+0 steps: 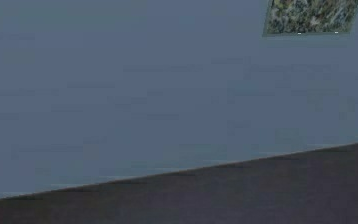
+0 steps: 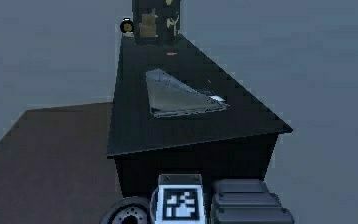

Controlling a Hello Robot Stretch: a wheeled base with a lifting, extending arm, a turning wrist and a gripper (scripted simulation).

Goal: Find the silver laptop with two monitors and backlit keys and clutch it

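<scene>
One long dark surface [image 2: 137, 125] runs away from the robot in the arm side view. On it lies one silver laptop [image 2: 182, 96], flat and wedge-shaped, about midway along and toward the surface's right edge; its screens and keys are too small to make out. At the far end stands one dark upright box-like thing [image 2: 154, 18] with pale spots. What it holds cannot be told. Just left of it is one small round object [image 2: 127, 28]. All of these lie well apart from the laptop. The near end of the surface lies between the robot's body and the laptop.

At the bottom edge a white square with black marks [image 2: 182, 203] sits beside a dark round part [image 2: 132, 214]. The far end of the jaws cannot be made out, so whether they grasp anything cannot be told.

In the forward view a blue-grey wall [image 1: 137, 90] meets dark floor [image 1: 247, 195], with one framed picture [image 1: 312, 15] at the upper right.
</scene>
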